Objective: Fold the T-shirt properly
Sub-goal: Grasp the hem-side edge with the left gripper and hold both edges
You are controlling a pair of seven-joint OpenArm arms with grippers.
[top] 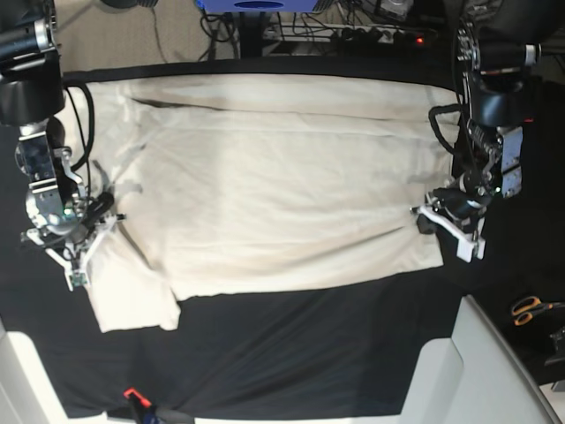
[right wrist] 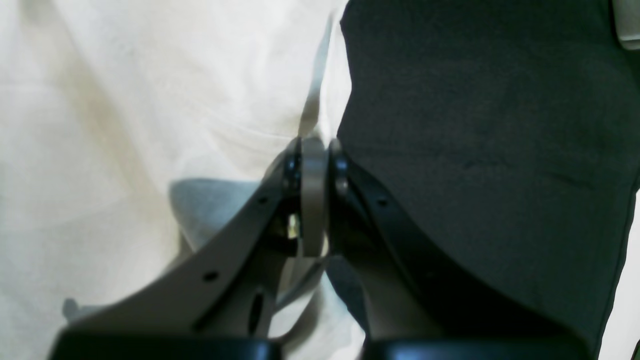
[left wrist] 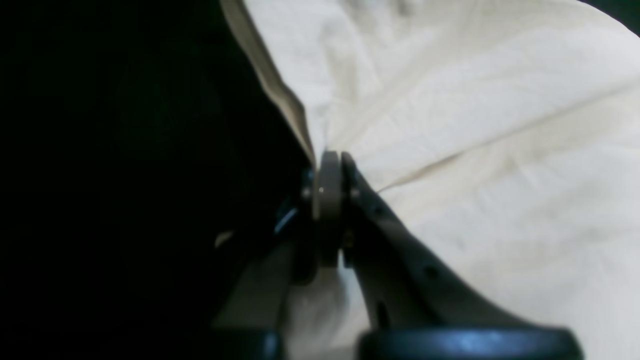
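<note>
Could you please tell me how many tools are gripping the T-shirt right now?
2. The left tool pinches the T-shirt at its edge on the base view's right; the right tool pinches the opposite edge.

Three views for you: one overhead, two riding the wrists.

The base view looks straight down from well above on the whole T-shirt (top: 282,194) and black table cloth (top: 291,353). Each wrist camera peers along its own fingers, very close (blurred), the left gripper (left wrist: 332,165) at one cloth edge, the right gripper (right wrist: 314,150) at the opposite; both edges appear in your overhead.
</note>
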